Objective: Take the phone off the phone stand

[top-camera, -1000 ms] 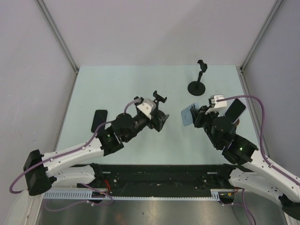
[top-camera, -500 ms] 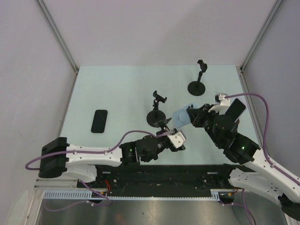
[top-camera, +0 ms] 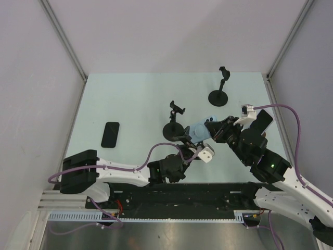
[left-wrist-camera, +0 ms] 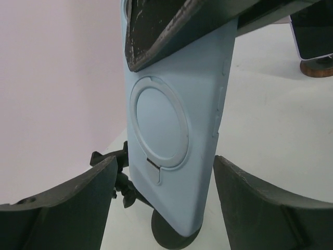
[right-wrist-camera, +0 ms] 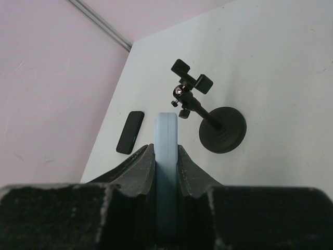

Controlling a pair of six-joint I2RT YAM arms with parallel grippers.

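My right gripper is shut on a light blue phone and holds it above the table, right of an empty black phone stand. In the right wrist view the phone stands edge-on, clamped between my fingers, with the stand beyond it. My left gripper is open just below the phone. In the left wrist view the phone's back with its ring hangs between my spread fingers, apart from both. The right gripper's fingers grip its top.
A black phone lies flat at the table's left. A second empty stand is at the back right. Another dark phone leans on a brown base at the right edge, behind my right arm.
My left arm has swung from the stand down and right, ending under the phone with its gripper open. My right gripper has carried the blue phone leftward.
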